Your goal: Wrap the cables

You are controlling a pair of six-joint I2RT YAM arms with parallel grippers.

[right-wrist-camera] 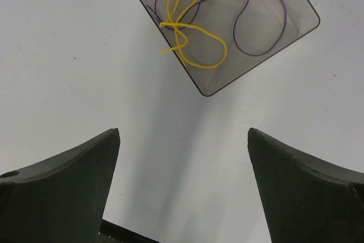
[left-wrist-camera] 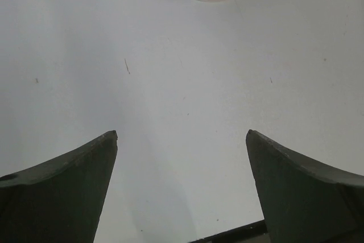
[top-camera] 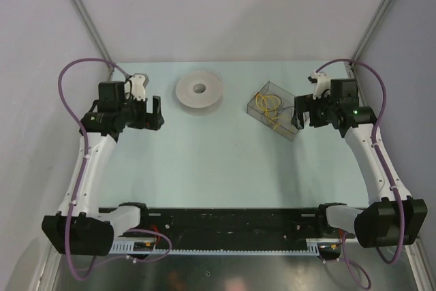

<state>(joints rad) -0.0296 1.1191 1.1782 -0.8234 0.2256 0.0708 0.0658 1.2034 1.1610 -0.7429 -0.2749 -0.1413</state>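
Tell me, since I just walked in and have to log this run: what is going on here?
Nothing is being handled yet. The left gripper and the right gripper hover above the table, jaws wide open and empty. The yellow cables lie in loose loops inside a clear box at the far right, just ahead of the right gripper. A pale ring-shaped reel sits untouched at the far middle. No wrapping has begun.

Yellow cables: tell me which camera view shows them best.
Right wrist. It shows the yellow cables close up, their loose loops sharp inside the clear box. Top external shows only a small yellow tangle in that box; left wrist does not show them.
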